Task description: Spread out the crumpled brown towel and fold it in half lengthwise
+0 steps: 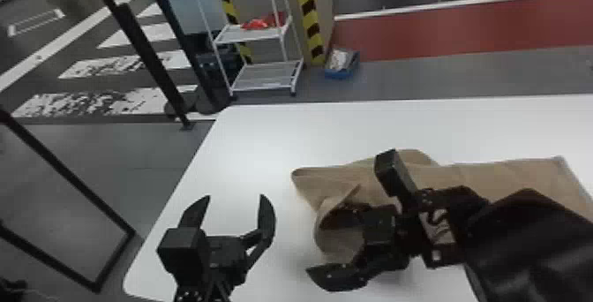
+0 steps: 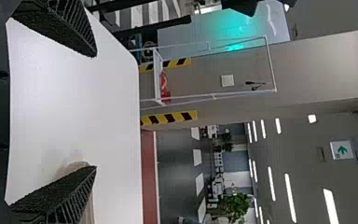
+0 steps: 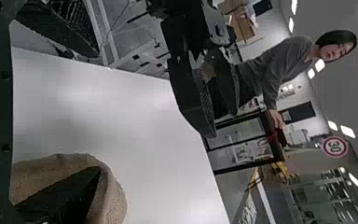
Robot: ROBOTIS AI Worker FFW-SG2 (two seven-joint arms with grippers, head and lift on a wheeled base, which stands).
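Presently the left gripper (image 1: 236, 197) and right gripper (image 3: 97, 112) are open; the brown towel (image 1: 503, 175) lies rumpled on the table (image 1: 260, 137); better to pinch only its curled edge, then draw it flat slowly.

"What colours do you see?"
"My fingers (image 1: 267, 217) are black, the towel (image 1: 507, 177) brown, the table (image 1: 264, 137) white."
"Any pattern?"
"Slanting yellow and black stripes on the pillar (image 1: 310, 18)."

towel (image 1: 525, 174): on table (image 1: 260, 142) | rack (image 1: 251, 36): behind table, left of towel
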